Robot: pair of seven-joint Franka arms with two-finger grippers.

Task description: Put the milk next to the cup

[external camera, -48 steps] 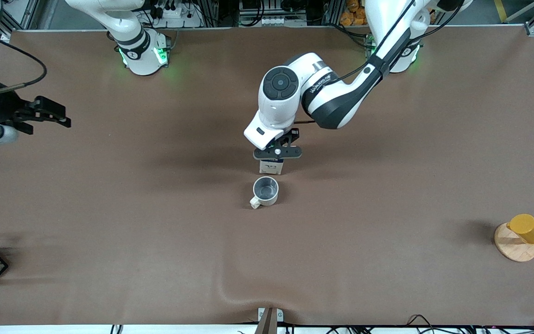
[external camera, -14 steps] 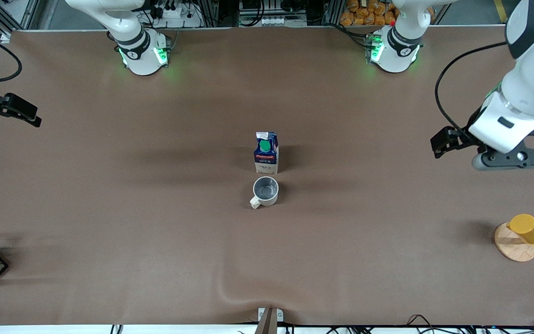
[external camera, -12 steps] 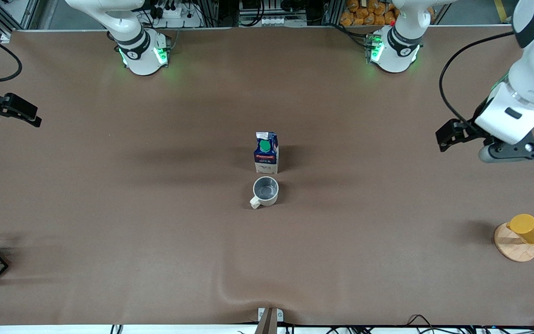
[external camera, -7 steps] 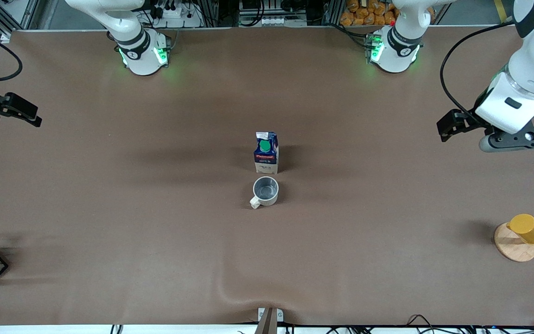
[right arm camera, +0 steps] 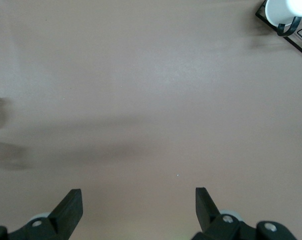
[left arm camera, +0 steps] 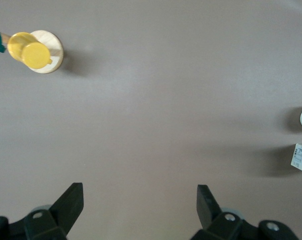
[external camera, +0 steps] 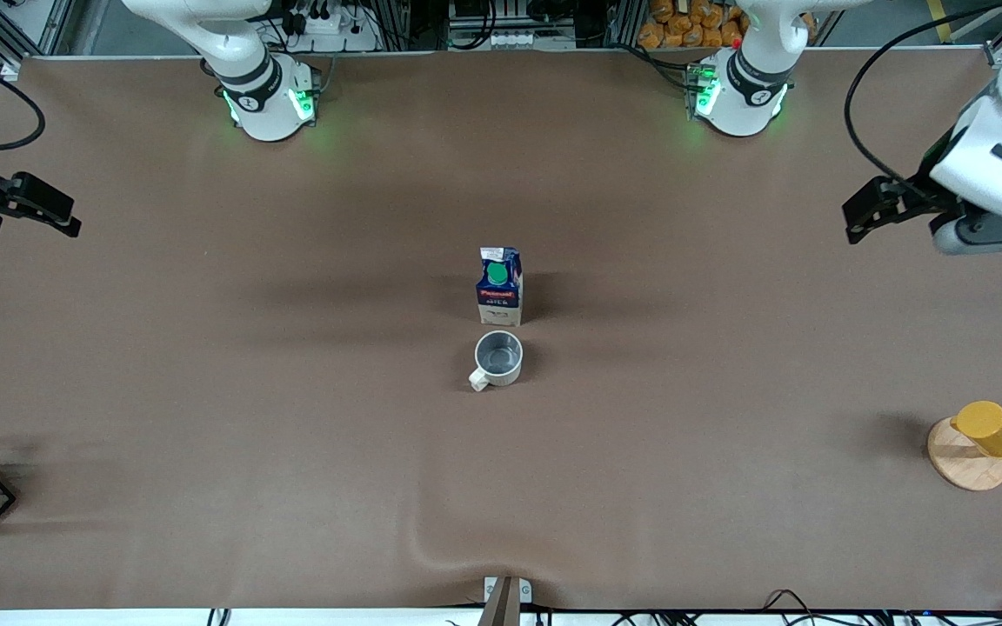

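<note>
The dark-blue gable-top milk carton (external camera: 499,286) stands upright just beside the beige mug (external camera: 498,357), farther from the camera. My left gripper (left arm camera: 139,200) and right gripper (right arm camera: 138,201) hang wide and empty over the table's ends. A level swing inward would clear the carton.

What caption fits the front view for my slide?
Milk stands upright beside the cup; left gripper and right gripper, fingers open, hang at opposite table ends.
</note>
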